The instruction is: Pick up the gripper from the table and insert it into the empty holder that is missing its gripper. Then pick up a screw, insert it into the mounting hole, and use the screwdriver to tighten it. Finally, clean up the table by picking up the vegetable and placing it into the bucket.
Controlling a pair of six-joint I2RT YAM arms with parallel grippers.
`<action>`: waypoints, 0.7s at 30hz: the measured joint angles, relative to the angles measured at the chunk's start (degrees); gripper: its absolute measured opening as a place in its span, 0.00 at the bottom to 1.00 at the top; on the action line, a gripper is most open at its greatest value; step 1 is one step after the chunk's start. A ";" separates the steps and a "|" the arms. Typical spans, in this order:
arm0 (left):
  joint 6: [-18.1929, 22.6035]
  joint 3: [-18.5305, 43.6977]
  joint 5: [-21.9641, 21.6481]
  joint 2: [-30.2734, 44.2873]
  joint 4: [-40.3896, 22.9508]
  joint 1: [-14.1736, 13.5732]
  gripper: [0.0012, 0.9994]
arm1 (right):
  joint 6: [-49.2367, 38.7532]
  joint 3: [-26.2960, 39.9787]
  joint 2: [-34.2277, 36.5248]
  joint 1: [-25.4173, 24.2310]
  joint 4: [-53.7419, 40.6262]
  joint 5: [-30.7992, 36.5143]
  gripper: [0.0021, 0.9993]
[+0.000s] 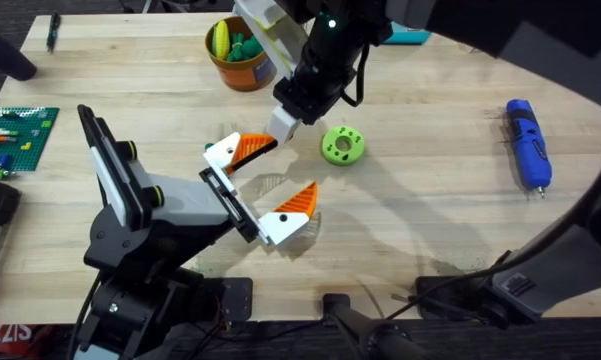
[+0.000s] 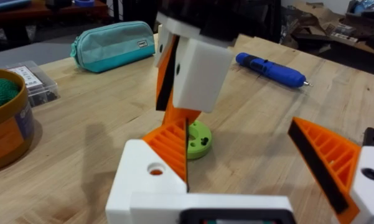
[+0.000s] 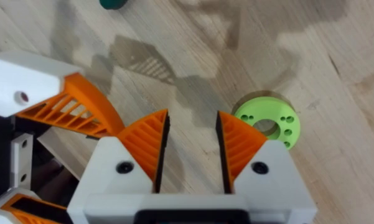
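The holder [image 1: 225,195], a black bracket on the white-and-black arm at lower left, carries my left gripper [image 1: 270,180] [image 2: 238,124], whose two white fingers with orange pads stand wide open. The far finger [image 1: 230,152] [image 3: 25,87] has a round hole in its white body. My right gripper [image 1: 283,128] [image 3: 193,118] [image 2: 177,106] points down beside that finger, open a little with bare wood between its pads. The blue screwdriver [image 1: 528,143] [image 2: 274,68] lies at the right. The bucket [image 1: 238,62] [image 2: 6,124] holds yellow and green toy vegetables [image 1: 232,42]. The screws sit in the lime-green disc.
A lime-green disc with holes [image 1: 342,145] [image 3: 267,121] [image 2: 199,140] lies just right of the grippers. A teal pouch [image 2: 112,43] and a small clear box [image 2: 34,81] sit at the back. A green brick plate [image 1: 15,135] lies at the left edge.
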 joint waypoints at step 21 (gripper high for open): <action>-0.09 -0.01 0.02 0.02 0.13 0.00 0.99 | 3.16 -1.08 -11.01 -8.90 -6.58 6.91 0.48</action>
